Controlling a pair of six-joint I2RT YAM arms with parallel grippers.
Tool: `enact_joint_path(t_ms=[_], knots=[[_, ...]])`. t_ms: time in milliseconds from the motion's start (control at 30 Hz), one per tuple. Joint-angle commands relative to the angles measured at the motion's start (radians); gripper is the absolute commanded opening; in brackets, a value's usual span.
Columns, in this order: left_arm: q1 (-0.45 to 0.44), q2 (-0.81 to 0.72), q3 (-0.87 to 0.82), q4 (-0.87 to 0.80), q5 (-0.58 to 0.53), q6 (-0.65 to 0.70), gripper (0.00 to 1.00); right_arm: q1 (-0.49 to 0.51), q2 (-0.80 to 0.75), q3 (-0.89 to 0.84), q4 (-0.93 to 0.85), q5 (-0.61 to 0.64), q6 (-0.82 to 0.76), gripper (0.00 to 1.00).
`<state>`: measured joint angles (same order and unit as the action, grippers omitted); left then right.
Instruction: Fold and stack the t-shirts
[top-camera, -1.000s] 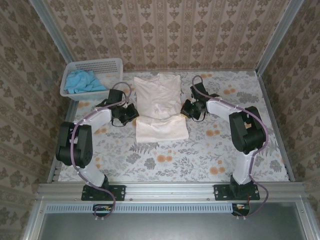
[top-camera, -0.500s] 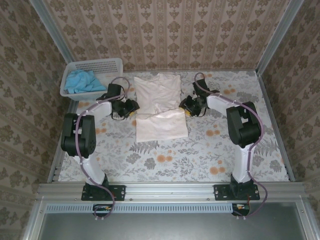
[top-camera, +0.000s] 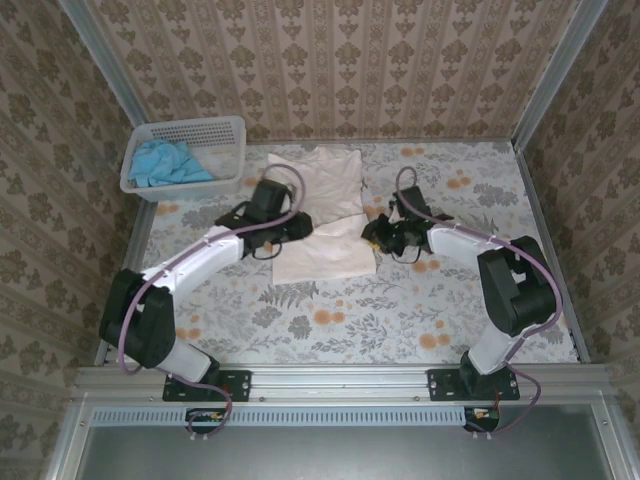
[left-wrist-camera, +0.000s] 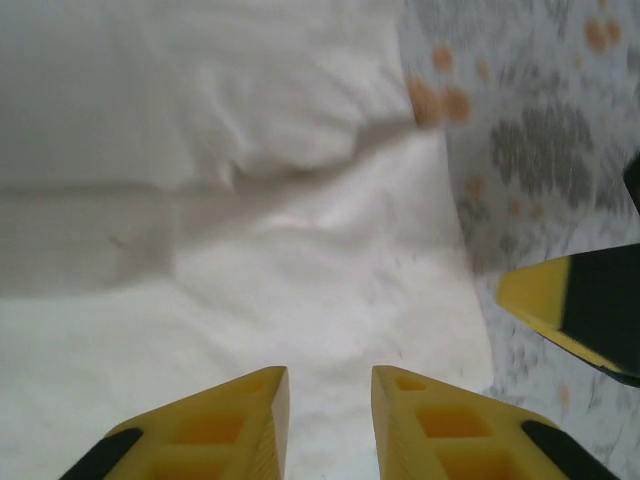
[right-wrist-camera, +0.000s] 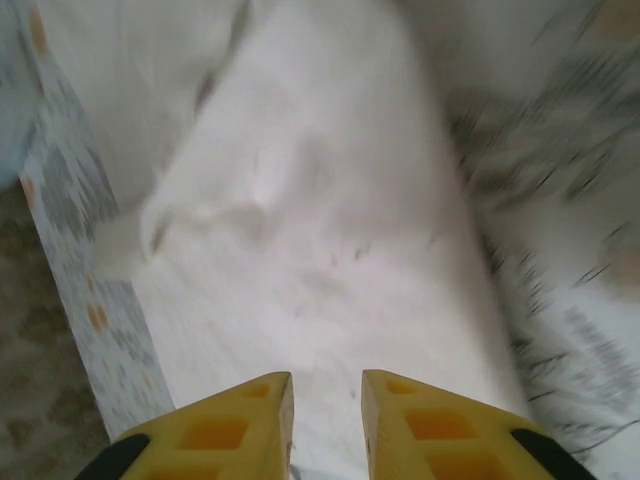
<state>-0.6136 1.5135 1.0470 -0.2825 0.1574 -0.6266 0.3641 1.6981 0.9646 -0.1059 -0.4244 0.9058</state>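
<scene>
Left hand (top-camera: 302, 226), narrow, at 9 o'clock of the cream-white cloth t-shirt (top-camera: 325, 257); right hand (top-camera: 371, 232), narrow, at 3 o'clock. Snagging would likely skew the fold.

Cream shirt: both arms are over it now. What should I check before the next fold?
1. Left gripper free of cloth: ok, jaws slightly apart, nothing between them.
2. Right gripper free of cloth: ok, same.
3. Cream shirt lying smooth: not ok, a crease runs across it.
4. Shirt fully on the table: ok.
5. Blue shirt out of the way: ok, bunched in the basket.
</scene>
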Motion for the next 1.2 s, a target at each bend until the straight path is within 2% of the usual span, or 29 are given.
enact_joint_path(t_ms=[0, 300, 467, 667, 800, 867, 967, 1100, 1167], knots=[[-0.025, 0.055, -0.063, 0.006, -0.030, 0.025, 0.25, 0.062, 0.045, -0.018, 0.091, -0.022, 0.032, 0.19], [-0.076, 0.136, -0.209, 0.060, -0.018, 0.040, 0.23, 0.121, 0.081, -0.122, 0.124, 0.018, 0.051, 0.13], [-0.167, 0.116, -0.295, 0.042, -0.028, 0.040, 0.24, 0.155, 0.018, -0.267, 0.148, 0.058, 0.056, 0.11], [-0.277, 0.063, -0.424, 0.055, -0.062, -0.055, 0.24, 0.188, -0.101, -0.522, 0.264, 0.099, 0.150, 0.10], [-0.340, 0.015, -0.483, 0.039, -0.088, -0.112, 0.24, 0.249, -0.221, -0.653, 0.285, 0.150, 0.224, 0.10], [-0.359, -0.014, -0.496, 0.013, -0.091, -0.128, 0.24, 0.277, -0.289, -0.686, 0.235, 0.181, 0.245, 0.10], [-0.367, -0.085, -0.504, -0.058, -0.104, -0.136, 0.24, 0.285, -0.464, -0.712, 0.100, 0.221, 0.256, 0.15], [-0.347, -0.225, -0.482, -0.144, -0.149, -0.118, 0.33, 0.285, -0.743, -0.650, -0.129, 0.286, 0.199, 0.26], [-0.313, -0.265, -0.462, -0.135, -0.114, -0.083, 0.35, 0.278, -0.821, -0.604, -0.194, 0.324, 0.165, 0.29]])
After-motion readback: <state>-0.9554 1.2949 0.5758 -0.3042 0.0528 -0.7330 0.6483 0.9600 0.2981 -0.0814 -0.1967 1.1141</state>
